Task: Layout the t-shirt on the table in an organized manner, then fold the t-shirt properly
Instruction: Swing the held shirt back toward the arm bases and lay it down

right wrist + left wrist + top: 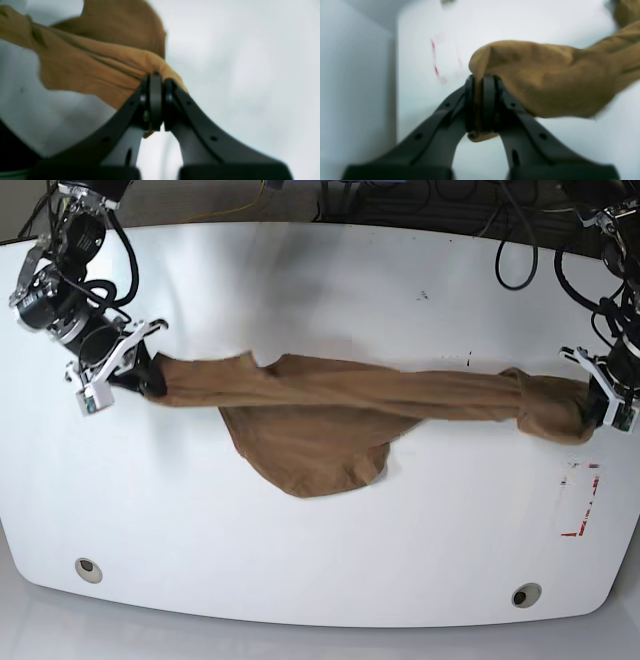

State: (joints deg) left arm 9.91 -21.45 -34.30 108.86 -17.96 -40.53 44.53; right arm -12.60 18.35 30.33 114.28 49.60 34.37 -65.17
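Base view: t-shirt (330, 420) stretched as tight rope across desk (320, 580) mid-frame, loose belly sagging onto surface lower centre. Left pincer (600, 402), frame right, clenched on bunched cloth end; right pincer (135, 370), frame left, clenched on opposite end.

Risks, as judgement:
- more outward pull, cloth slips from jaws
- bunched grip hides true corners, so layout comes out twisted
- uneven lowering leaves sagging part creased underneath
- left end sits near desk edge, may drop off

Containers: none visible.
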